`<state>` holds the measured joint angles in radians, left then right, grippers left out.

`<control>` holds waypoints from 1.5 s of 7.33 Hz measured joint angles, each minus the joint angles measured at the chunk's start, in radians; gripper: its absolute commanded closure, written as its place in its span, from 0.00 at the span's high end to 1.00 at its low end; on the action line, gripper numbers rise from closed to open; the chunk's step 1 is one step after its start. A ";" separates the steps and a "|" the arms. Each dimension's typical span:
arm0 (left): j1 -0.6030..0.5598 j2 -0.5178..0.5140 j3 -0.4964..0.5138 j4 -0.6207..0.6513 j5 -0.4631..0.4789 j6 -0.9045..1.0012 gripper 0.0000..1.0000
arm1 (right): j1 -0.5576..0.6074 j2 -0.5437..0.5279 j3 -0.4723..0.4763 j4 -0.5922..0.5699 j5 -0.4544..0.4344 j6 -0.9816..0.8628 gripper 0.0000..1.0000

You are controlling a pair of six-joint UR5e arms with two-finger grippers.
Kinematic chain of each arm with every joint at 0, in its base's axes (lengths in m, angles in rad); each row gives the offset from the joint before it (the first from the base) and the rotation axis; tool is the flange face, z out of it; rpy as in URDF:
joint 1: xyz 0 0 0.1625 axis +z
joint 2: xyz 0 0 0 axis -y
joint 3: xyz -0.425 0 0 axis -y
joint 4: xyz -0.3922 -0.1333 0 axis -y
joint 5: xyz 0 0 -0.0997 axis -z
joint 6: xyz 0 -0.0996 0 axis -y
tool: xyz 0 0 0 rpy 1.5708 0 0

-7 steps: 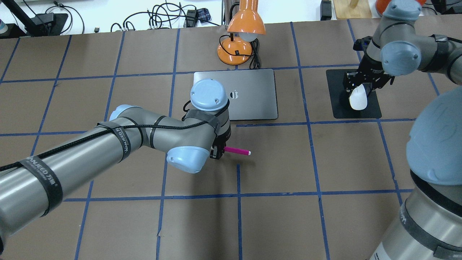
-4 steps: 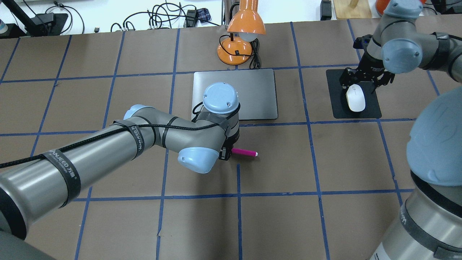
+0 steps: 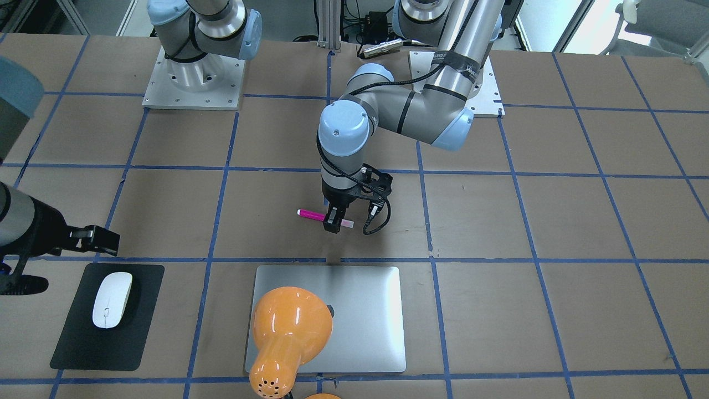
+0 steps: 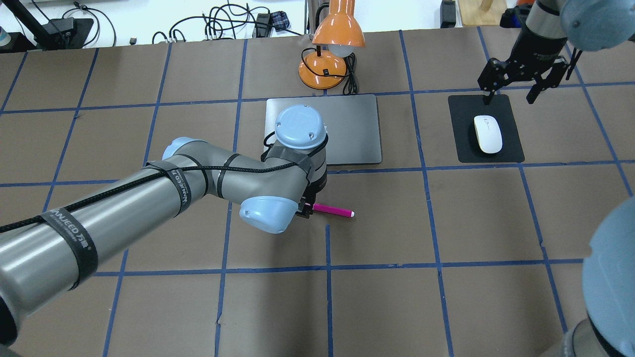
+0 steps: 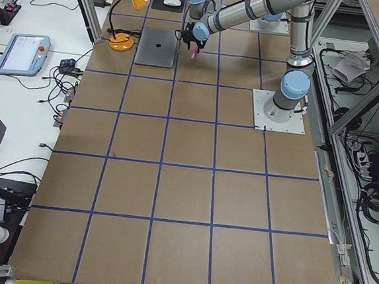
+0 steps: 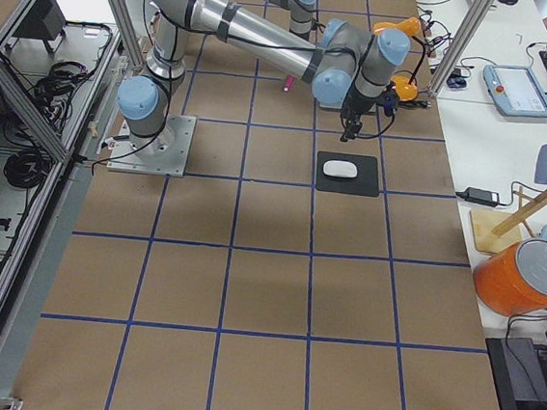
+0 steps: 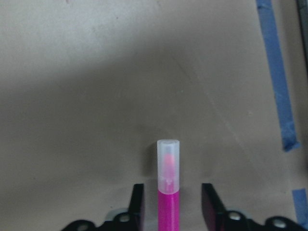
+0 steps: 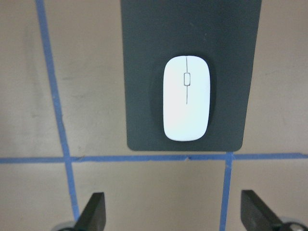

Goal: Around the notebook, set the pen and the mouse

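The magenta pen (image 4: 333,211) lies on the brown table just in front of the silver notebook (image 4: 347,129). My left gripper (image 3: 334,223) hangs straight down over the pen's capped end. In the left wrist view the pen (image 7: 168,163) sits between the fingers (image 7: 138,204) with a gap on each side, so the gripper is open. The white mouse (image 4: 487,134) rests on a black pad (image 4: 511,151) to the right of the notebook. My right gripper (image 4: 511,95) is wide open, raised above the pad's far edge. The mouse (image 8: 186,105) shows free below it.
An orange desk lamp (image 4: 330,49) stands behind the notebook, with its cord beside the base. In the front-facing view its shade (image 3: 288,327) covers part of the notebook (image 3: 360,310). Blue tape lines grid the table. Cables lie along the far edge.
The right gripper, around the mouse a second ago, has opened, left it on the pad and risen away toward the far side. The left gripper shifted slightly right with the pen.
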<state>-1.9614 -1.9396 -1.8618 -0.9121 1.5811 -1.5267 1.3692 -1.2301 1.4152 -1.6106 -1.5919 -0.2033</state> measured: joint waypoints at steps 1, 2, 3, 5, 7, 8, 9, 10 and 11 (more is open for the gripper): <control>0.033 0.062 0.040 -0.118 0.001 0.206 1.00 | 0.061 -0.080 -0.004 0.074 0.005 0.064 1.00; 0.080 0.131 0.095 -0.277 -0.001 0.427 1.00 | 0.137 -0.162 -0.002 0.133 0.009 0.140 1.00; 0.140 0.199 0.147 -0.430 -0.004 0.653 1.00 | 0.211 -0.224 0.008 0.167 0.011 0.185 1.00; 0.259 0.304 0.198 -0.605 -0.007 1.094 1.00 | 0.278 -0.268 0.053 0.137 0.010 0.208 1.00; 0.361 0.351 0.257 -0.655 -0.006 1.396 1.00 | 0.252 -0.273 0.086 0.063 0.013 0.194 1.00; 0.399 0.356 0.292 -0.673 -0.009 1.464 1.00 | 0.224 -0.274 0.096 0.045 0.013 0.173 1.00; 0.415 0.357 0.314 -0.686 -0.009 1.488 1.00 | 0.203 -0.278 0.111 0.038 0.013 0.160 1.00; 0.422 0.357 0.324 -0.693 -0.010 1.493 1.00 | 0.195 -0.284 0.123 0.031 0.014 0.158 1.00; 0.424 0.357 0.327 -0.696 -0.010 1.494 1.00 | 0.193 -0.287 0.125 0.023 0.014 0.157 1.00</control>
<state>-1.5374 -1.5825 -1.5347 -1.6077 1.5713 -0.0323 1.5618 -1.5170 1.5404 -1.5875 -1.5775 -0.0464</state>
